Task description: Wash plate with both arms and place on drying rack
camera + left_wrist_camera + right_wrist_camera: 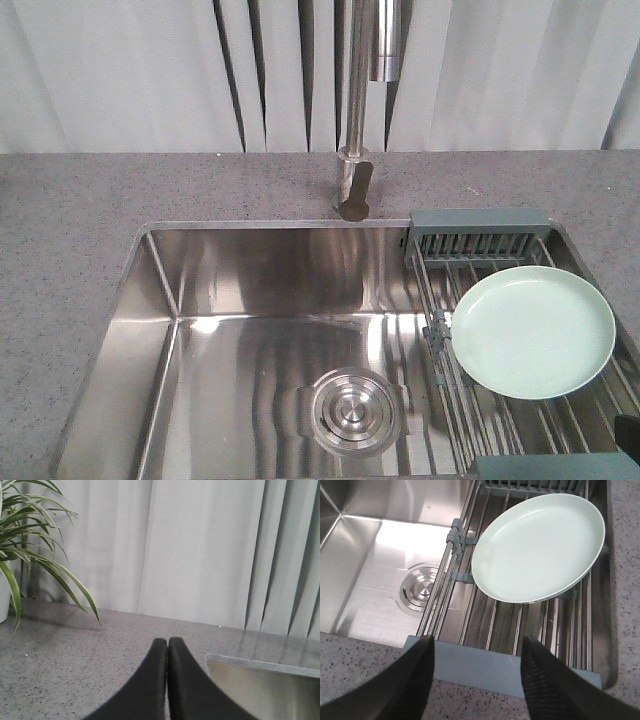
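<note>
plate (537, 547) flat on drying rack (510, 667) | left tool (167, 647) closed, empty | right tool (477, 645) spread

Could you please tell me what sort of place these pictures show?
Probably a kitchen sink area: a stainless steel sink basin in a grey speckled stone countertop, a steel tap, and a round pale mint-green plate on a wire drying rack.

A kitchen setting, possibly a staged one: a rectangular stainless steel sink basin (250, 340) is sunk into a speckled grey stone bench (70, 230), with a tall steel tap (355, 150), a wire drying rack (480, 250), a green potted plant (30, 540) and pale grey curtains (200, 550) behind.
</note>
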Tool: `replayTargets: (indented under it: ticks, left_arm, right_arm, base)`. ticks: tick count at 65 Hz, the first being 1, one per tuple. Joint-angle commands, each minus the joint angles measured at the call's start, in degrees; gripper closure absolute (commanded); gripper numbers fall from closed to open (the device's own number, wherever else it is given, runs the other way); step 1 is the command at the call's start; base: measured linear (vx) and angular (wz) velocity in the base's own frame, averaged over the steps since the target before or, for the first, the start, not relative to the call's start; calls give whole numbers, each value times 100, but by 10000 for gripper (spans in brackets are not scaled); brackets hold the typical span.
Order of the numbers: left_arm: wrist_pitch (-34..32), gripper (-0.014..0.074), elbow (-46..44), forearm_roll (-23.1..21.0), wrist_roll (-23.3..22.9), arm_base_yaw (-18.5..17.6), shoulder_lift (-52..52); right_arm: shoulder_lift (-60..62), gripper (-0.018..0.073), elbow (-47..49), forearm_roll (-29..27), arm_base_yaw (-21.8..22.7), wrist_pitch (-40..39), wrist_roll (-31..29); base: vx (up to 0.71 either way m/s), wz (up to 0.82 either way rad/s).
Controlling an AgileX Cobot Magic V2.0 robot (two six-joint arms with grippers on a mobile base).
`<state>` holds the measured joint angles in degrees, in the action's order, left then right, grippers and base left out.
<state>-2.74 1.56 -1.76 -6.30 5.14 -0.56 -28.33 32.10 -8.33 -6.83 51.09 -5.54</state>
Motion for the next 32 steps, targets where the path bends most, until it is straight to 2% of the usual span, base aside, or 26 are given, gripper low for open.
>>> replayTargets:
  ticks: [1,13,23,32]
  left_arm:
    - [-453,603,-144,-72,81,-114,-96]
    - [-287,603,-144,-72,98,-155,-96]
    - [-172,603,-144,-72,387,-155,-96]
    - [-203,603,-144,-72,451,-155,-96]
  right_arm:
    - [-28,177,134,-5,-9,-337,-45]
    - [-28,177,134,-5,-9,-337,-45]
    - [-28,177,134,-5,-9,-337,-45]
    - [-28,177,134,-5,-9,-337,-45]
  base:
    - [0,0]
    - [0,0]
    - [0,0]
    - [0,0]
